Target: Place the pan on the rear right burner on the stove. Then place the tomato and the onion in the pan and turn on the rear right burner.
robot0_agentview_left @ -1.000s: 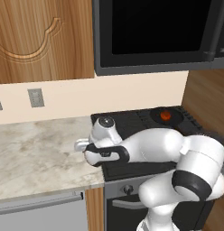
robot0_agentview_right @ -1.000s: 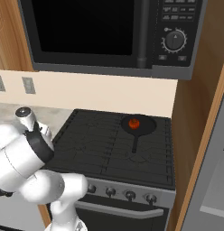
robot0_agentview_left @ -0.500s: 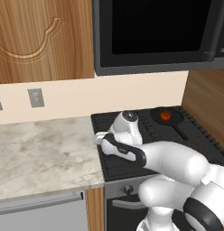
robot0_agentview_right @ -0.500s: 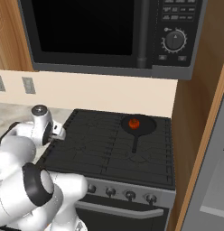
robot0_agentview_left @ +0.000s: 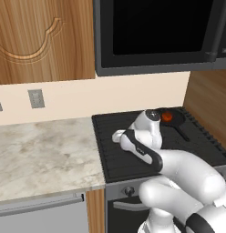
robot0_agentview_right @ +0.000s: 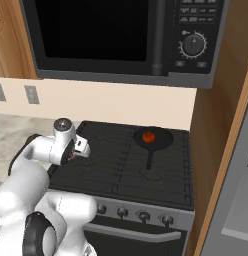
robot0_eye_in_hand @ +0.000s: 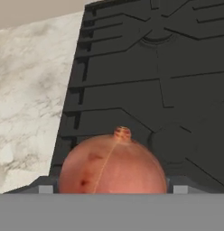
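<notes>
Peach-pink and smooth, the round onion (robot0_eye_in_hand: 113, 162) sits gripped between the wide-set fingers of the gripper (robot0_agentview_right: 78, 148), which has swung from the marble counter (robot0_agentview_left: 37, 150) over the black stove (robot0_agentview_right: 126, 165) toward the matte-black pan (robot0_agentview_right: 155, 139) holding the red tomato (robot0_agentview_right: 148, 135).

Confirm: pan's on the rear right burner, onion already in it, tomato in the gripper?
Swapped. In the right base view the tomato sits in the pan on the rear right burner. The hand view shows the onion in the gripper.
</notes>
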Robot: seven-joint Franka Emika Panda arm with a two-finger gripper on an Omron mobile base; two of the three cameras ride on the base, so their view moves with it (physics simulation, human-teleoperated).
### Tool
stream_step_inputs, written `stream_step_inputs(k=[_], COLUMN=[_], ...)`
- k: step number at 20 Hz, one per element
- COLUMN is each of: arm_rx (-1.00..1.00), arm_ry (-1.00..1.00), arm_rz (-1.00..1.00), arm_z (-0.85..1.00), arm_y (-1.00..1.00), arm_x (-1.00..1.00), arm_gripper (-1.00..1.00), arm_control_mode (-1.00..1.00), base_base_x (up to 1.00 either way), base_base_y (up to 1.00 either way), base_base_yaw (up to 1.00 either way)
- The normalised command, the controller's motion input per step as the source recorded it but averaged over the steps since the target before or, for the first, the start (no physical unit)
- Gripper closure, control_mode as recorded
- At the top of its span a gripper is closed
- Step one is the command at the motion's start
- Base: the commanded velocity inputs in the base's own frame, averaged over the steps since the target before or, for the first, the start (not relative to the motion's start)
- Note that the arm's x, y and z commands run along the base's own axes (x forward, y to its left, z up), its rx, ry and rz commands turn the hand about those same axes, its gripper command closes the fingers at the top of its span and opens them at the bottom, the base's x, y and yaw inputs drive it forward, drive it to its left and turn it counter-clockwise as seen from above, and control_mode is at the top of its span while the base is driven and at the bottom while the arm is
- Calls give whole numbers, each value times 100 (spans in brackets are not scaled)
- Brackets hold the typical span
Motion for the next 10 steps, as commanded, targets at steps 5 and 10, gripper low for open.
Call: stream_step_inputs(k=[5,10], arm_rx=[0,-1], arm_ry=[0,0], arm_rz=[-3,-4], arm_z=[11,9], arm_y=[-67,-65], arm_x=[8,4], arm_gripper=[100,100], arm_control_mode=[-100,-100], base_base_x=[0,0], base_base_y=[0,0], base_base_yaw=[0,0])
